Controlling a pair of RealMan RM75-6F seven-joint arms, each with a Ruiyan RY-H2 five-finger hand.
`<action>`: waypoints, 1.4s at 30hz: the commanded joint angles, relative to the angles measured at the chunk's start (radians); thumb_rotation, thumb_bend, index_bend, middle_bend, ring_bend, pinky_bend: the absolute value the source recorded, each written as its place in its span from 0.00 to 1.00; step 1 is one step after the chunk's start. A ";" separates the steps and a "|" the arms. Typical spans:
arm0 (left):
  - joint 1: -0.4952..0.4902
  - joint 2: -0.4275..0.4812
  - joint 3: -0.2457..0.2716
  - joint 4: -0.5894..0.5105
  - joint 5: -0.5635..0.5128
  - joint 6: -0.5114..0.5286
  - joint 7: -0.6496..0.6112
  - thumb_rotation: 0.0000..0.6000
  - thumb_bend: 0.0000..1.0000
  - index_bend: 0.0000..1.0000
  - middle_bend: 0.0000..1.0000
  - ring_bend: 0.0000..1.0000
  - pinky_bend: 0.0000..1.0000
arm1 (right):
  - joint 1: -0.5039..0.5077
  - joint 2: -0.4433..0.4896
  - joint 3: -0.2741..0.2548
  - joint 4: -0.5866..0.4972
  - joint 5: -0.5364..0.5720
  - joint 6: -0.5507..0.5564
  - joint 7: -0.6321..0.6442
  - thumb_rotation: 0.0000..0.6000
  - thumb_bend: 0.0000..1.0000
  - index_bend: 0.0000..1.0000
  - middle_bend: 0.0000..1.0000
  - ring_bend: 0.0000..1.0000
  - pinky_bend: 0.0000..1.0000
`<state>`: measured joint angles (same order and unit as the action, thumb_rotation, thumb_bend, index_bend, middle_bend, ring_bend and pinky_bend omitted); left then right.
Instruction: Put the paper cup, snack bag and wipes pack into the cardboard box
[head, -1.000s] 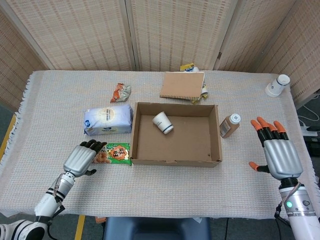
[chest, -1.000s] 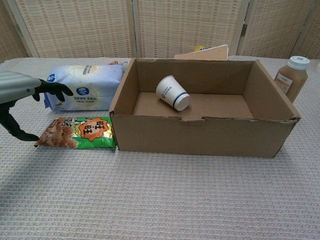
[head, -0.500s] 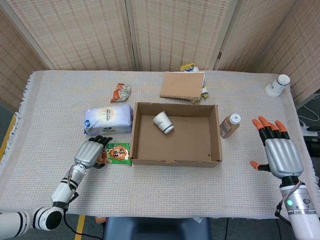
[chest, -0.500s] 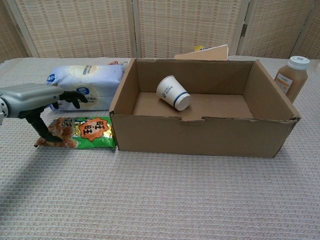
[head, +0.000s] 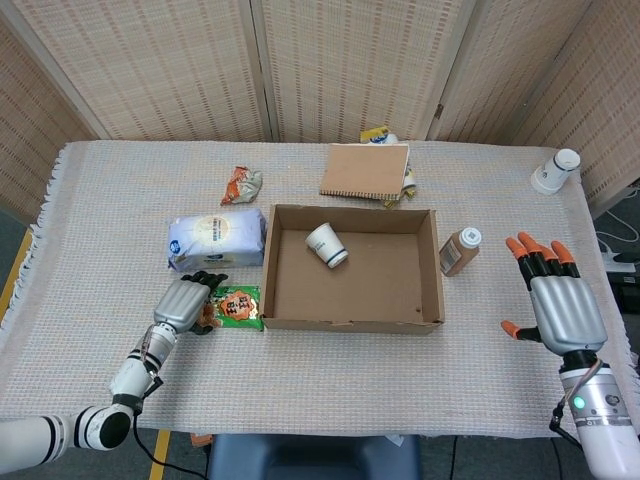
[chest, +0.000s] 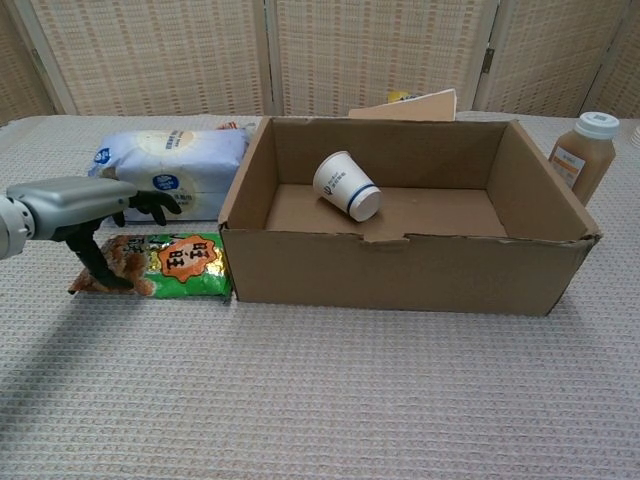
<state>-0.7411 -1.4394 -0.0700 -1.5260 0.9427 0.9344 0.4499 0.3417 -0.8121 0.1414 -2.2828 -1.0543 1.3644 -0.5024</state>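
Left hand over snack bag: thumb down on it, grip not confirmed.
Bag is light, crinkly, slippery; I have yet to pinch its 9 o'clock edge seam. Right hand spread wide, empty.

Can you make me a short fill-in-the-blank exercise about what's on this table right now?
1. The paper cup lies on its side inside the ____.
2. The left hand is over the ____ bag.
3. The wipes pack lies on the table, ____ the box.
4. The right hand holds ____.

Missing words: cardboard box; snack; outside; nothing
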 joint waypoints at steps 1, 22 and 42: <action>0.002 -0.010 0.001 0.015 -0.003 -0.010 -0.010 1.00 0.17 0.13 0.17 0.11 0.24 | 0.001 -0.001 0.000 0.001 0.002 0.000 -0.001 1.00 0.04 0.07 0.00 0.00 0.00; 0.013 -0.136 -0.014 0.162 0.008 0.025 -0.018 1.00 0.35 0.66 0.77 0.66 0.82 | 0.005 0.005 0.003 0.005 0.014 -0.002 0.010 1.00 0.04 0.07 0.00 0.00 0.00; 0.054 0.238 -0.066 -0.229 0.138 0.215 0.123 1.00 0.46 0.82 0.97 0.82 0.94 | -0.002 0.010 -0.005 -0.009 -0.010 0.005 0.014 1.00 0.04 0.07 0.00 0.00 0.00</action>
<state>-0.6918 -1.2864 -0.1082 -1.6673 1.0618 1.1044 0.5277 0.3398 -0.8029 0.1372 -2.2906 -1.0636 1.3688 -0.4884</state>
